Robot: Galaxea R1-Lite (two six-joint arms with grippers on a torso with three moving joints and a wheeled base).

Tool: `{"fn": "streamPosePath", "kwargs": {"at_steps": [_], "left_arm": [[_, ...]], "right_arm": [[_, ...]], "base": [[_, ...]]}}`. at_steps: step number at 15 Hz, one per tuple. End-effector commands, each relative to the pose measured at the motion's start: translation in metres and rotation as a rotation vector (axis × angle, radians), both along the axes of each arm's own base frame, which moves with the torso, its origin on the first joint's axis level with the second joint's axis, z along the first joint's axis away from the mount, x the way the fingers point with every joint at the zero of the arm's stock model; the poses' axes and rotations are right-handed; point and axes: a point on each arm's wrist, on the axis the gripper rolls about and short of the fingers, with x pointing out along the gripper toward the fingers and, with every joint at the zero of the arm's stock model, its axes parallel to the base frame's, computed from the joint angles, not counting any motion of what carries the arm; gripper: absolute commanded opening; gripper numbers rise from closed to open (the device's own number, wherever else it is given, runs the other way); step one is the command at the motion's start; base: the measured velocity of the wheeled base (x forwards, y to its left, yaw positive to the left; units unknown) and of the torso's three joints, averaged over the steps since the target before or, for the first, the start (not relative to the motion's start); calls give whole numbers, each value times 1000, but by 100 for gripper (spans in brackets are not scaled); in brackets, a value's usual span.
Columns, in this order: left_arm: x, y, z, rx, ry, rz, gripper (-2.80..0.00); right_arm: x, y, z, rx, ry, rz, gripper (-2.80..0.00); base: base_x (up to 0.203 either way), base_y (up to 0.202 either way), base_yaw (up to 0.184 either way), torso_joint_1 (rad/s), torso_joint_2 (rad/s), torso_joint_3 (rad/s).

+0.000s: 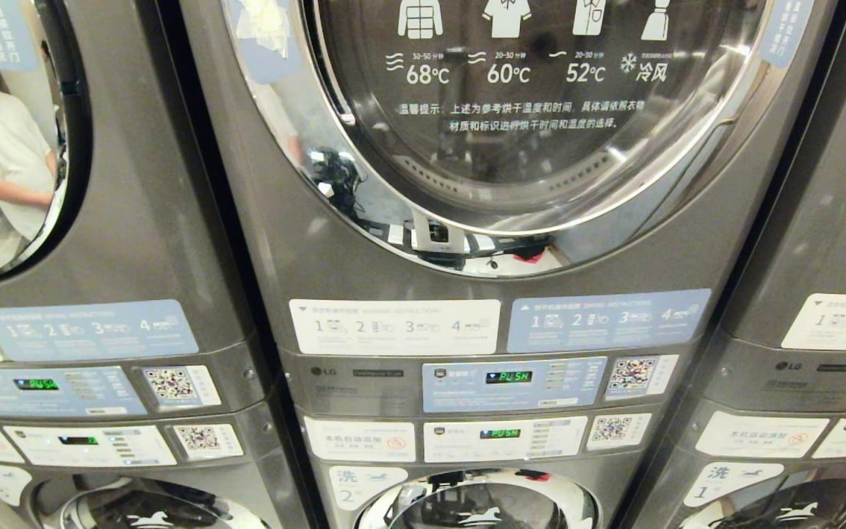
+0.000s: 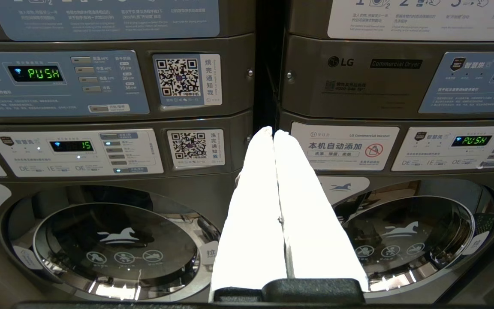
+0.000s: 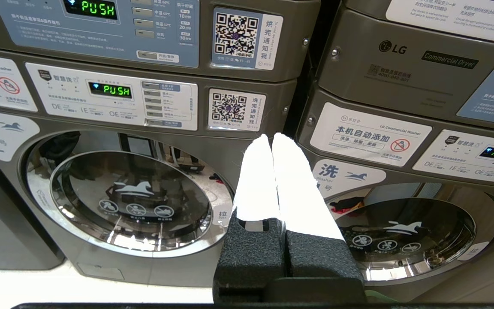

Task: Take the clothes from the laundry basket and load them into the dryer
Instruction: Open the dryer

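Observation:
The dryer (image 1: 511, 242) fills the middle of the head view, a grey machine with a round glass door (image 1: 526, 110) that is closed and printed with temperature icons. Neither arm appears in the head view. My left gripper (image 2: 273, 131) is shut and empty, its white fingers (image 2: 255, 206) pointing at the gap between two stacked machines. My right gripper (image 3: 269, 137) is likewise shut with nothing held, aimed at the gap between two washers. The laundry basket and the clothes are out of view.
Identical grey stacked machines stand on both sides (image 1: 63, 220) (image 1: 827, 242). Control panels with green PUSH displays (image 1: 508, 377) sit under the dryer door. Washer doors (image 3: 131, 197) (image 2: 118, 244) lie below. A person is reflected in the left machine's door (image 1: 19, 162).

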Motion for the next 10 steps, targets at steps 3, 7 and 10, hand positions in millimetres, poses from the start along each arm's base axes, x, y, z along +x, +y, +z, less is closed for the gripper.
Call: {"fn": "streamPosePath", "kwargs": {"at_steps": [3,7,10], "left_arm": [[0,0,0,0,0,0,-280],[0,0,0,0,0,0,-280],[0,0,0,0,0,0,-280]], "right_arm": [[0,0,0,-9,1,6,-280],[-8,0,32,-41,-158,15,-280],[-7,1,85,-22,-183,41,-280]], "base": [[0,0,0,0,0,0],[0,0,0,0,0,0],[0,0,0,0,0,0]]}}
